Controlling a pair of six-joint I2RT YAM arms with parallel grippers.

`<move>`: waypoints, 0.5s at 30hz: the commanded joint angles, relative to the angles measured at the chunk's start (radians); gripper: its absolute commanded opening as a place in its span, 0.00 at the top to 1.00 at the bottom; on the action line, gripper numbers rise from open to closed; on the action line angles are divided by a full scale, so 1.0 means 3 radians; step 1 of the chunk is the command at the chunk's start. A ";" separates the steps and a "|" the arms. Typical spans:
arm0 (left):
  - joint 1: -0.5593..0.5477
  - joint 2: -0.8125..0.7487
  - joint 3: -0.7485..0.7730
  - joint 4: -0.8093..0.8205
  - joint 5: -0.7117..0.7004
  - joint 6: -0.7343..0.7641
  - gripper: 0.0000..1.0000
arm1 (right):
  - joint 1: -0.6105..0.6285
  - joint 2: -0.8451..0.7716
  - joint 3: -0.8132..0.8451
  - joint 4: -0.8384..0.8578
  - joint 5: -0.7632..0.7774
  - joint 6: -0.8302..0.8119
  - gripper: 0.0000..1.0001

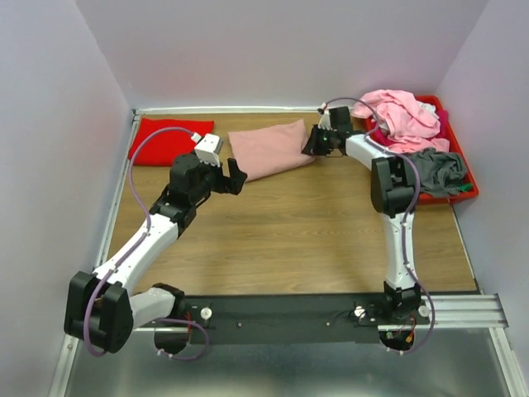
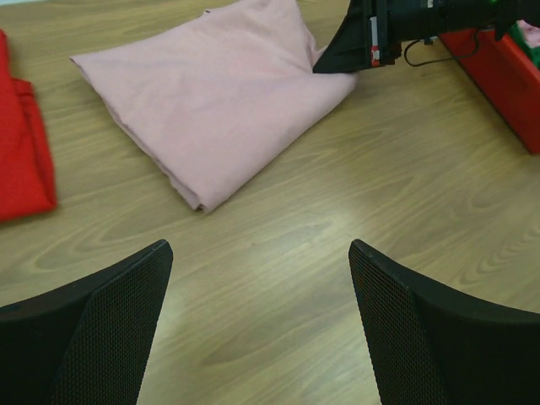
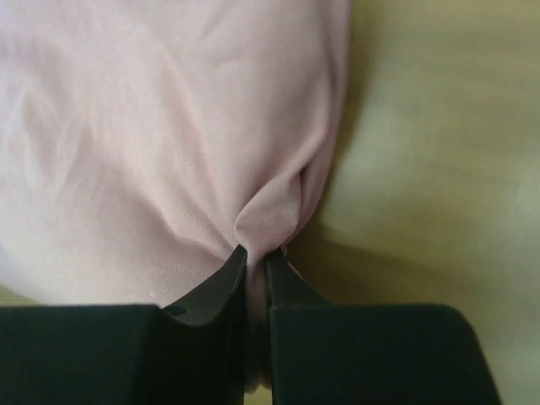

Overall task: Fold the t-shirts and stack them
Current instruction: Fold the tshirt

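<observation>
The wooden table (image 1: 289,240) sits inside pale walls (image 1: 50,124). A folded red t-shirt (image 1: 165,141) lies at its far left, and a red bin (image 1: 469,184) at the far right holds a heap of unfolded t-shirts (image 1: 405,120). The dusty-pink t-shirt (image 2: 219,101) lies folded flat at the far centre, apart from the red one. The right gripper (image 3: 255,253) is closed almost fully on a small ridge of fabric at this shirt's right edge, with the cloth puckering into the jaws. The left gripper (image 2: 257,249) hovers wide open and empty above bare wood, just in front of the shirt. The step in hand appears to be straightening the folded shirt where it lies. A single small pinch probably catches only the upper layers, so a steep lift may peel the fold open. Keep the motion low and slow, and watch for the lower layers lagging behind. Consider bringing the left gripper to the shirt's near-left edge so that you can support the bundle from both sides. Release only when the edges lie square on the table.
</observation>
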 commanded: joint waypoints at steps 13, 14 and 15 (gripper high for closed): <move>-0.0217 0.0758 -0.0242 0.0976 0.0821 -0.0938 0.13 | -0.0033 -0.2110 -0.2140 -0.0406 0.0999 -0.0958 0.30; -0.0268 0.0784 -0.0191 0.0976 0.0785 -0.0933 0.15 | -0.0054 -0.2166 -0.2130 -0.0411 0.1041 -0.1131 0.24; -0.0314 0.0860 -0.0140 0.0976 0.0765 -0.0918 0.17 | -0.0069 -0.2222 -0.2115 -0.0411 0.1026 -0.1224 0.23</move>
